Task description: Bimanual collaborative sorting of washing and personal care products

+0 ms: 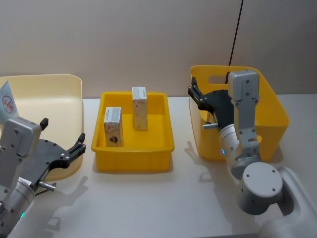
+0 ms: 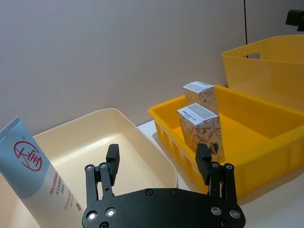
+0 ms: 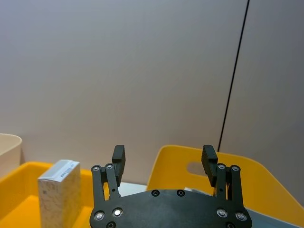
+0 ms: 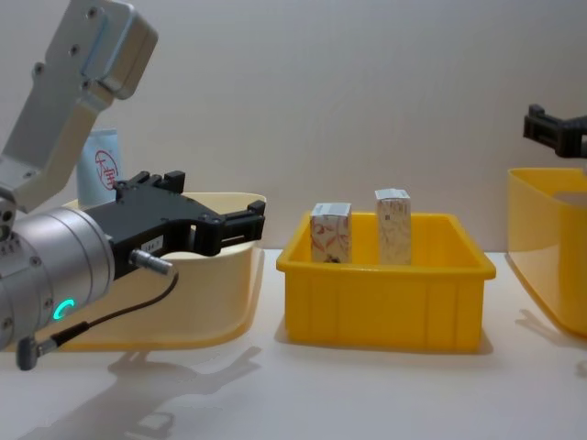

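Note:
Two small white cartons stand upright in the shallow yellow tray (image 1: 133, 148): one with orange-red marbling (image 1: 113, 127) in front and one with grey speckling (image 1: 139, 108) behind it. A light-blue tube (image 1: 7, 101) with a red round logo leans in the cream bin (image 1: 49, 84) at the left. My left gripper (image 1: 63, 130) hovers open and empty over the cream bin's right rim, pointing toward the tray. My right gripper (image 1: 197, 98) is open and empty above the left rim of the deep yellow bin (image 1: 277, 99). In the left wrist view the tube (image 2: 33, 175) lies left of the open fingers (image 2: 112, 154).
The three containers stand in a row along the back of a white table, against a grey wall. A black cable (image 1: 237, 29) runs down the wall behind the deep yellow bin. Bare tabletop (image 1: 148, 203) lies in front of the tray.

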Motion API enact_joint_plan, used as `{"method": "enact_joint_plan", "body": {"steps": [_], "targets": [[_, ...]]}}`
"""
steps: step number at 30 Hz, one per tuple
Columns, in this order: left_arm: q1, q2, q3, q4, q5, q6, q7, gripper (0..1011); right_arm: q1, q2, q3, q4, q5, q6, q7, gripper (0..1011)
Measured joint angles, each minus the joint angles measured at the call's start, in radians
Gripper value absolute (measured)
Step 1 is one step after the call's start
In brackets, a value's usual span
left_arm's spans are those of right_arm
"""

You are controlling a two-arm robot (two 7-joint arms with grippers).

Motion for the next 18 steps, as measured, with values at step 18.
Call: {"method": "enact_joint_plan", "body": {"steps": [18], "targets": [[0.0, 0.0, 0.0, 0.0, 0.0, 0.0, 0.0, 1000, -0.015, 0.026, -0.009, -0.023, 0.048, -0.152, 0.113, 1001]]}}
